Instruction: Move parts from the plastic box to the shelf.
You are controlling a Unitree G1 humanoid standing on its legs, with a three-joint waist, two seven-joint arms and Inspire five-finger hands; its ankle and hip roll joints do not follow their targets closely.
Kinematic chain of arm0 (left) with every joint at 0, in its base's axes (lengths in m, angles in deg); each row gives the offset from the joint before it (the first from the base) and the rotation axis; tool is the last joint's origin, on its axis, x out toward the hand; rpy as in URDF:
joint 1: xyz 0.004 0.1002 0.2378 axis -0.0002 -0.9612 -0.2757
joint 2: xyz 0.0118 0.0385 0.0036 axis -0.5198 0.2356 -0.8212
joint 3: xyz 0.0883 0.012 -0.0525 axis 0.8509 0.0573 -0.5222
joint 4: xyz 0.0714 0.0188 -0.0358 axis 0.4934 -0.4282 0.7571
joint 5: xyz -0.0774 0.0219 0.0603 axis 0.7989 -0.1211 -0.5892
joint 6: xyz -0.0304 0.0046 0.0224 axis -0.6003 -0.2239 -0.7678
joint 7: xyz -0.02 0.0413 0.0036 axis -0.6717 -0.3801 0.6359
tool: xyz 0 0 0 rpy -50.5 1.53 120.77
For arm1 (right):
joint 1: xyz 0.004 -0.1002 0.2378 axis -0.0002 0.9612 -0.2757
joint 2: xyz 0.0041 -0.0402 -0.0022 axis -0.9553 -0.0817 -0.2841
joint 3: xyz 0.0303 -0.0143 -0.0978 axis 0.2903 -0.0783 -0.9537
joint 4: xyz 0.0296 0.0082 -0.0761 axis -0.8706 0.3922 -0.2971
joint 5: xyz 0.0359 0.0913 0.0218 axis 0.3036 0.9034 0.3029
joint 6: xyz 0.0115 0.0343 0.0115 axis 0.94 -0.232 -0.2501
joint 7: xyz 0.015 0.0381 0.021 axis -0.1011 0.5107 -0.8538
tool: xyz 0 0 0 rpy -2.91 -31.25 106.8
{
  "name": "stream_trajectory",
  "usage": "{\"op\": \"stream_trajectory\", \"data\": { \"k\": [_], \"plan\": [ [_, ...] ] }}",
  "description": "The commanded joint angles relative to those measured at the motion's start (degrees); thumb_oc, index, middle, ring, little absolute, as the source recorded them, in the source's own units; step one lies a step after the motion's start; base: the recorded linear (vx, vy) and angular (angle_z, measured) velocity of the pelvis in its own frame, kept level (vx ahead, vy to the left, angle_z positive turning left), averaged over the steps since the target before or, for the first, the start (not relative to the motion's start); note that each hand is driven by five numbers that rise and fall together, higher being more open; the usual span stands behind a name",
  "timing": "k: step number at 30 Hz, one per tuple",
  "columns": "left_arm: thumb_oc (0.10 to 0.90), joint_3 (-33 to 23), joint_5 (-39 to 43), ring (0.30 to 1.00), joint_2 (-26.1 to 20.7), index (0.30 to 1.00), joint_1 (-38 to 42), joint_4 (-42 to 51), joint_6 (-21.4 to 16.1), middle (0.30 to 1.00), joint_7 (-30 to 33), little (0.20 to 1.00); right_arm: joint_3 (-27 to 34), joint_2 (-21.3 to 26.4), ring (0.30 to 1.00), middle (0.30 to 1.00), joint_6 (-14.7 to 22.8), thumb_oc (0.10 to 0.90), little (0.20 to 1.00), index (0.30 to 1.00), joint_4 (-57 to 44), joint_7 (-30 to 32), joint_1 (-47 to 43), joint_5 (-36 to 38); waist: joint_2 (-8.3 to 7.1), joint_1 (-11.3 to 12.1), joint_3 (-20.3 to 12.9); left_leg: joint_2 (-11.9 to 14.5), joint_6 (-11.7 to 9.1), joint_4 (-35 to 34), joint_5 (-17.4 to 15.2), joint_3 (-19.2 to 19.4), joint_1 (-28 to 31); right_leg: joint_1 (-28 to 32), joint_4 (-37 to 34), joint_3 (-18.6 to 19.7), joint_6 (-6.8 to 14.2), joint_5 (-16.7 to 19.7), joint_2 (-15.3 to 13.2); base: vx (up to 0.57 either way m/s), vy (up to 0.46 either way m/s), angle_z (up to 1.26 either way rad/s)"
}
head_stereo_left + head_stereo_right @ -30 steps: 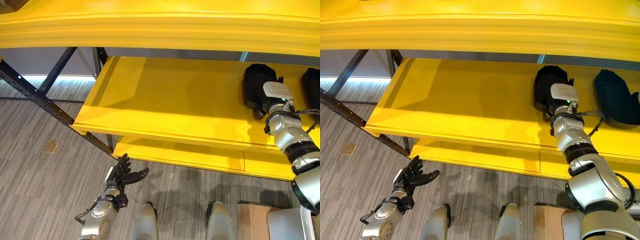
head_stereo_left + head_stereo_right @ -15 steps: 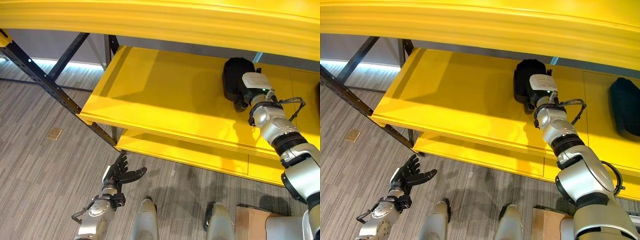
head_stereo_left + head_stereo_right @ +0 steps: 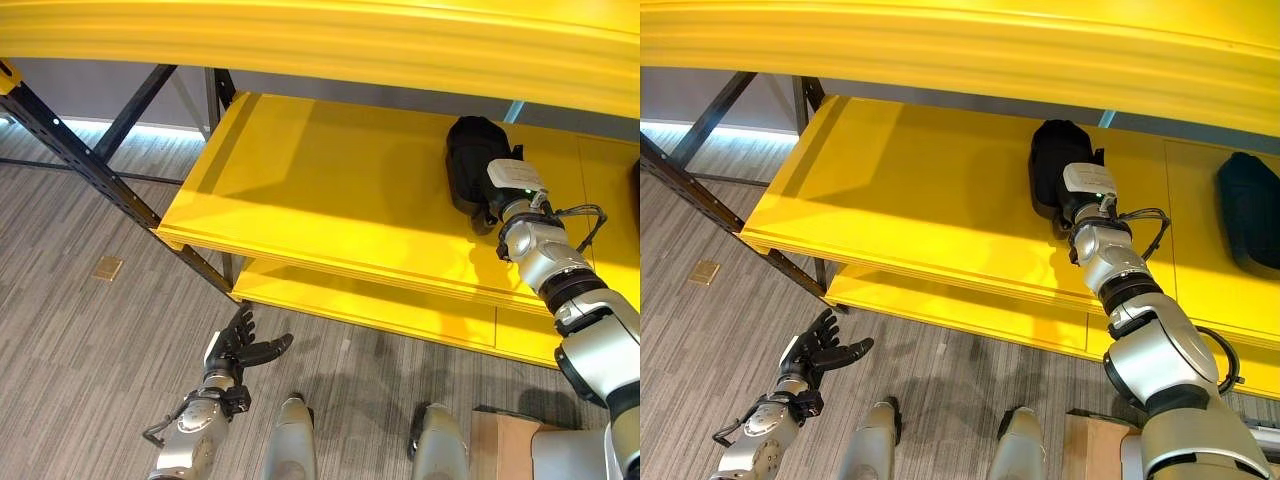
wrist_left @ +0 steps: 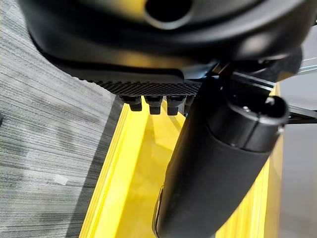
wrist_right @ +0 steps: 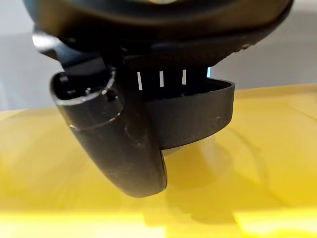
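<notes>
Parts: one black part (image 3: 1058,172) sits on the yellow shelf (image 3: 920,200) under the right hand (image 3: 1087,190), whose fingers grip it; another part (image 3: 1250,210) lies well apart. Left hand (image 3: 820,352) hangs low, fingers spread, holding nothing; release looks left to do.

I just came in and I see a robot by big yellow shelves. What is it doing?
The robot is putting a black part on the yellow shelf. Its right hand reaches over the shelf and is against that part, which the right wrist view shows between the thumb and the fingers. Another dark part already lies farther right on the same shelf. The left hand hangs low over the grey floor, fingers spread, holding nothing.
</notes>
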Motion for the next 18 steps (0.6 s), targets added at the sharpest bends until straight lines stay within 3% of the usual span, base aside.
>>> {"op": "stream_trajectory", "data": {
  "k": [1,18],
  "plan": [
    [0.900,-0.4,0.4,1.000,-4.9,1.000,2.1,5.1,-5.3,1.000,0.2,1.000,2.7,2.1,0.300,0.300,-0.9,0.400,0.300,0.300,3.0,3.0,-6.7,1.2,-0.42,0.4,-1.3,3.4,1.2,1.7,-4.5,-0.5,2.6,4.9,-2.6,4.8,0.3,-0.1,-0.5,0.00,0.000,0.00],
    [0.900,0.0,-0.6,1.000,-4.7,1.000,1.9,5.2,-5.0,1.000,-0.4,1.000,8.6,5.0,0.300,0.300,-1.4,0.400,0.300,0.300,9.3,4.8,0.3,5.1,0.25,-0.8,-1.0,3.6,1.1,2.6,-4.7,-0.2,1.9,3.7,-1.8,5.5,0.4,0.0,-0.4,0.00,-0.001,-0.01]
  ]
}}
